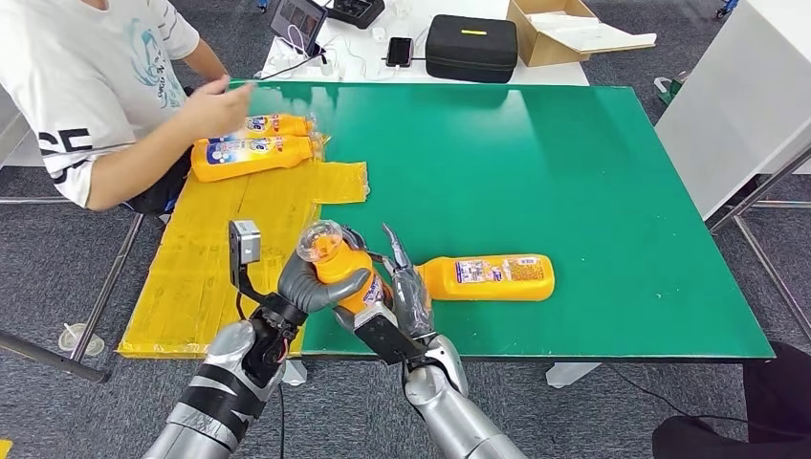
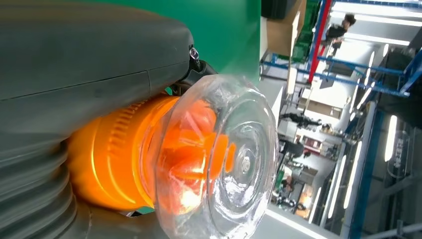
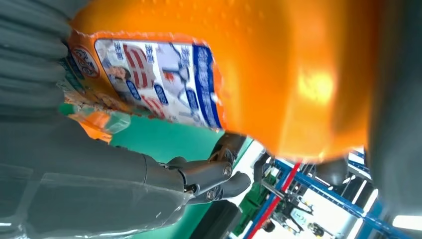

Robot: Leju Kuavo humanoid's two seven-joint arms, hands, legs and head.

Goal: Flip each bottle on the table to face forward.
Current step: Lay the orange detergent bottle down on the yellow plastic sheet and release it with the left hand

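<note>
A: Start with the big things. What's on the green table point(image 1: 574, 191)?

B: A yellow mat point(image 1: 220, 258) covers its left part. At the mat's far end lie two orange bottles point(image 1: 251, 153), side by side, with a person's hand point(image 1: 212, 105) over them. A third bottle on the table point(image 1: 488, 277) lies on its side near the front edge, label up, long axis running left to right, its narrow end pointing toward the robot's hands.

A: And the one being handled?

B: The held bottle point(image 1: 337, 268) is off the surface at the front edge, between the mat and the lying bottle. Its clear cap point(image 2: 219, 164) tilts up toward the camera, its body running down and to the right.

A: Who has hold of it?

B: The left hand point(image 1: 311, 282) wraps the neck just under the cap, thumb across the front. The right hand point(image 1: 406, 292) sits against the lower body; the right wrist view shows the label point(image 3: 154, 79) and orange body pressed close, with dark fingers beneath. I judge it a support, not a grip, since the fingers look spread from above.

A: What does the next move turn on?

B: Probably on the right hand coming away, so the left can carry the bottle to the mat. The lying bottle is just beside the right hand, which is nearer to it.
</note>
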